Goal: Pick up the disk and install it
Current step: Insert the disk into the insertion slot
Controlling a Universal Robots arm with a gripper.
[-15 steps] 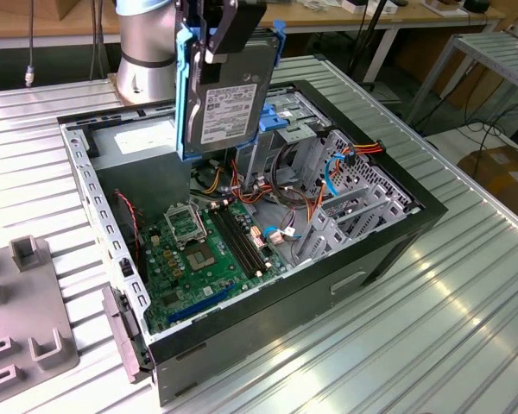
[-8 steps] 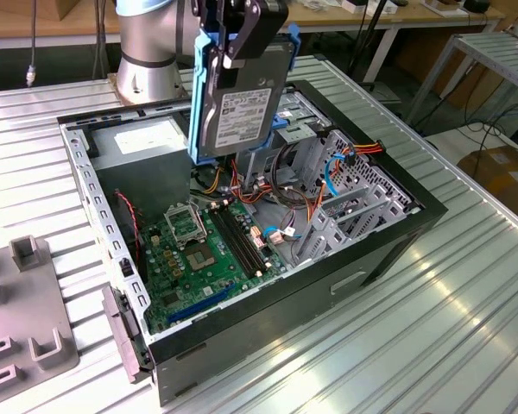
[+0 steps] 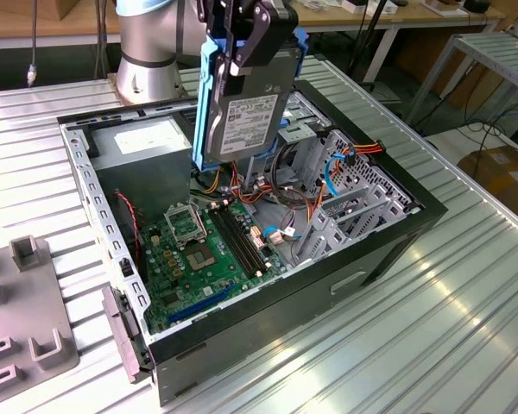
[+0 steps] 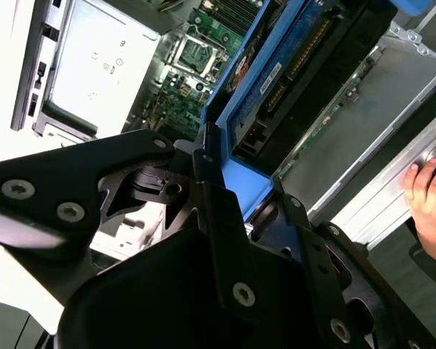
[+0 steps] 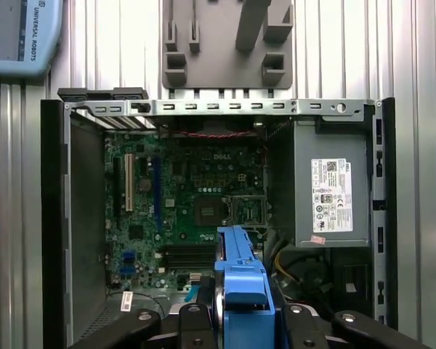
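The disk [image 3: 246, 116], a silver-grey drive with a white label in a blue bracket, hangs upright above the middle of the open computer case [image 3: 388, 250]. My gripper [image 3: 244, 56] is shut on its top edge, black fingers [image 3: 263, 34] pressing both faces. In the second wrist view the disk [image 4: 291, 69] runs away from the gripper [image 4: 221, 193] toward the motherboard. In the first wrist view the blue bracket edge of the disk [image 5: 241, 273] sits between the fingers of the gripper [image 5: 243, 320], over the case's inside.
The case holds a green motherboard [image 3: 198, 250], a grey power supply [image 5: 330, 196], a metal drive cage [image 3: 350, 194] and loose cables. A grey fixture [image 3: 26, 319] lies on the ribbed table. A person's hand [image 4: 429, 189] rests by the case. The robot base [image 3: 147, 52] stands behind.
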